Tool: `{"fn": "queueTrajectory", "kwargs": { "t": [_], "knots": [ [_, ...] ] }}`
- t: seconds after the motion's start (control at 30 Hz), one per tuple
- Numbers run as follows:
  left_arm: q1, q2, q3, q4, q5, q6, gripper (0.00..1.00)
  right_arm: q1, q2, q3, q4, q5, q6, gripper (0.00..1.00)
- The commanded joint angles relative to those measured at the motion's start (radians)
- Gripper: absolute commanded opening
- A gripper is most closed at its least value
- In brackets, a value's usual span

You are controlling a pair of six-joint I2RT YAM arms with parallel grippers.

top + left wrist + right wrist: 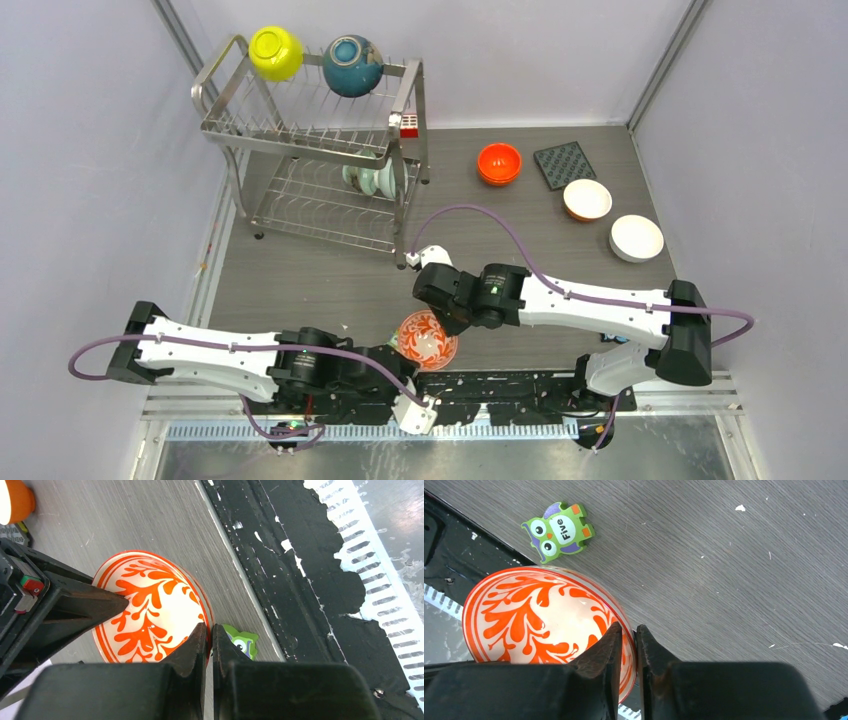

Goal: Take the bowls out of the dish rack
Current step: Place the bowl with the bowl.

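The left gripper (209, 632) is clamped on the rim of the round white bowl with red-orange flowers (150, 610); the right gripper (628, 632) pinches the far rim. The bowl is low centre in the top view, clear of the steel wire dish rack (300, 125) — if either arm pulls or lets go early, it may slip onto the worktop (724, 555).

You've a green owl token (558, 531) marked "Five" lying flat on the grey table (734, 580), just beside the black strip (300, 555) at its near edge. The dark square mat (564, 164) sits far back, right.
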Motion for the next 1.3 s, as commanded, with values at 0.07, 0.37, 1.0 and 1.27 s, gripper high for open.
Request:
{"fn": "queueTrajectory", "kwargs": {
  "t": [0.07,0.37,1.0,1.27],
  "knots": [
    [-0.004,-0.022,0.006,0.096,-0.025,-0.003,0.0,0.009,0.002,0.007,0.02,0.008,0.01,0.1],
    [-0.004,-0.013,0.011,0.103,-0.04,-0.026,0.28,0.009,0.004,0.019,0.012,0.006,0.015,0.01],
    [-0.004,-0.03,0.188,0.017,-0.356,-0.457,1.0,-0.021,-0.07,0.019,-0.006,0.216,0.046,0.01],
    [-0.002,-0.017,0.127,0.183,-0.482,-0.984,1.0,-0.143,-0.252,-0.134,0.117,0.283,0.154,0.01]
  ]
}}
